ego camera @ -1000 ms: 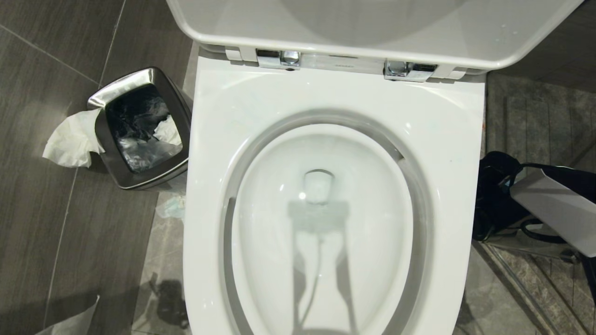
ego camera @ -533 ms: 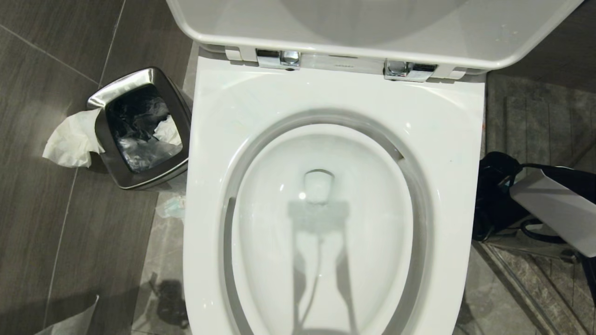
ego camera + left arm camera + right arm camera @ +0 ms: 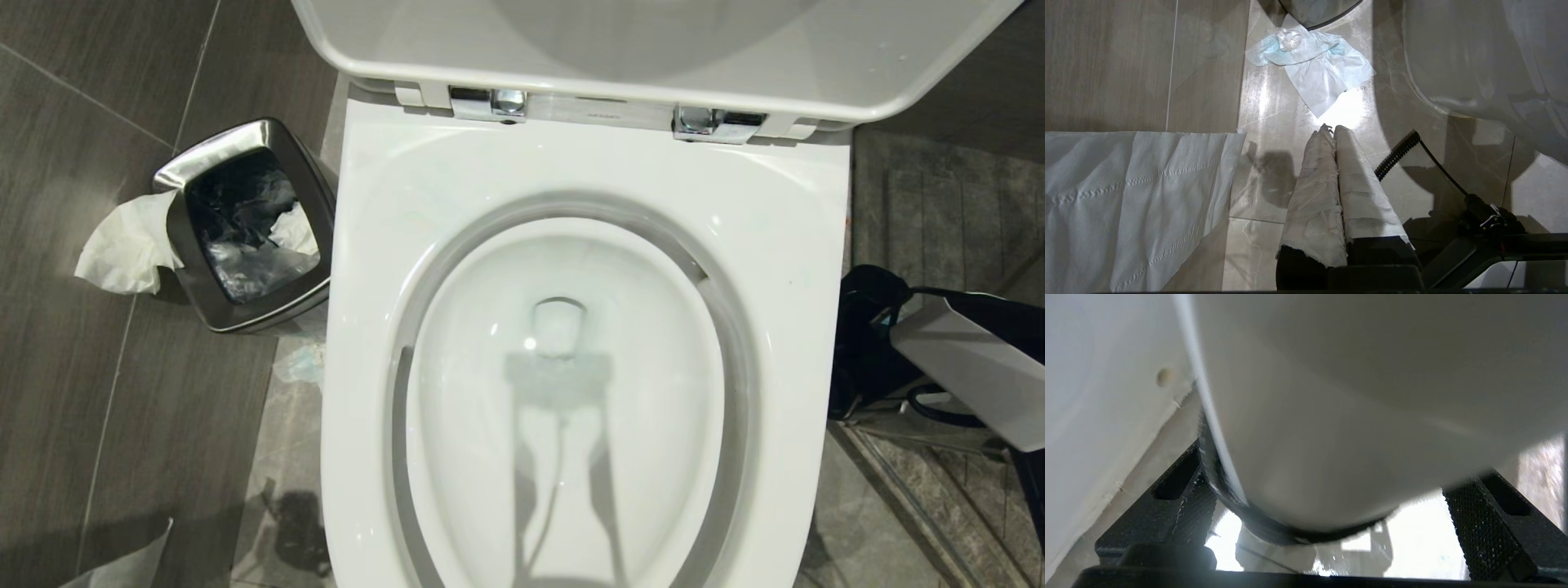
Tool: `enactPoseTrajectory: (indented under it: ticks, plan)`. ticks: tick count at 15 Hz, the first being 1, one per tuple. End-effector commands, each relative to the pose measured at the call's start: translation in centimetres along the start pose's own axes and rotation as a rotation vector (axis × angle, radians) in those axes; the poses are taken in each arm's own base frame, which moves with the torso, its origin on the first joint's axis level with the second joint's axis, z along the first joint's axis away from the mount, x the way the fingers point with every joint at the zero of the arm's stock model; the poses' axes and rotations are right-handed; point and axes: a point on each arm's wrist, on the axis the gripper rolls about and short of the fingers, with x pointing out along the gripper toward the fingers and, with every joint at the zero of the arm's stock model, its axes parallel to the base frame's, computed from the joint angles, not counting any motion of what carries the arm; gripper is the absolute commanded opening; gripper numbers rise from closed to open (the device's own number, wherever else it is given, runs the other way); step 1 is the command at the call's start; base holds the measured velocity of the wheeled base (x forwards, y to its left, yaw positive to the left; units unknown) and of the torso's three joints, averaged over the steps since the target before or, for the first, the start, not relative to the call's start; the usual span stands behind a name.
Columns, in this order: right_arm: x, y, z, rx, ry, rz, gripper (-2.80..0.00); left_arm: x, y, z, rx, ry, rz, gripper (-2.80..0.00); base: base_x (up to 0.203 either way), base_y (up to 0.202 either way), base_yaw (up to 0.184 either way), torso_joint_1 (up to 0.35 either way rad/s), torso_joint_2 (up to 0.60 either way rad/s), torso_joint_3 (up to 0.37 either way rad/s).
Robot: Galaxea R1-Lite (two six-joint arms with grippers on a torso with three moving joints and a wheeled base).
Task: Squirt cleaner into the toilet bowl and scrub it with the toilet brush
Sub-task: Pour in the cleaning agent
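Note:
The toilet bowl [image 3: 367, 343] fills the head view, with seat and lid [image 3: 620, 49] raised and water at the bottom. My right arm [image 3: 963, 367] hangs low beside the bowl's right side. In the right wrist view my right gripper [image 3: 1331, 473] stands open, its black fingers [image 3: 1486, 526] spread wide. A large white rounded thing [image 3: 1339, 416] with a dark lower edge sits close between them; I cannot tell what it is. My left gripper [image 3: 1331, 130] is shut and empty, its paper-wrapped fingers [image 3: 1314, 188] pointing at the floor. No toilet brush or cleaner bottle is recognisable.
A square steel waste bin [image 3: 245, 224] with a tissue [image 3: 122, 245] over its edge stands left of the toilet. A crumpled tissue [image 3: 1310, 61] and a toilet paper sheet [image 3: 1126, 196] lie on the floor tiles. The toilet's outer wall [image 3: 1486, 61] curves nearby.

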Motion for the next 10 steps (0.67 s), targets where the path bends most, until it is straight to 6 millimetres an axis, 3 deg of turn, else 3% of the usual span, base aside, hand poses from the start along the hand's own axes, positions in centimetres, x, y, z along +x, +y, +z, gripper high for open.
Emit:
enactPoseTrajectory:
  ticks: [1,10]
  plan:
    - [0.15,0.19,-0.12,-0.01,-0.015,0.011,0.0,0.01,0.0,0.01,0.0,0.001,0.001,-2.8,0.0,0.0,0.0,0.0,0.0,0.0]
    - [0.87,0.04,0.2,-0.027,-0.055,0.016,0.0,0.01,0.0,0.0,0.0,0.002,0.001,-2.8,0.0,0.0,0.0,0.0,0.0,0.0]
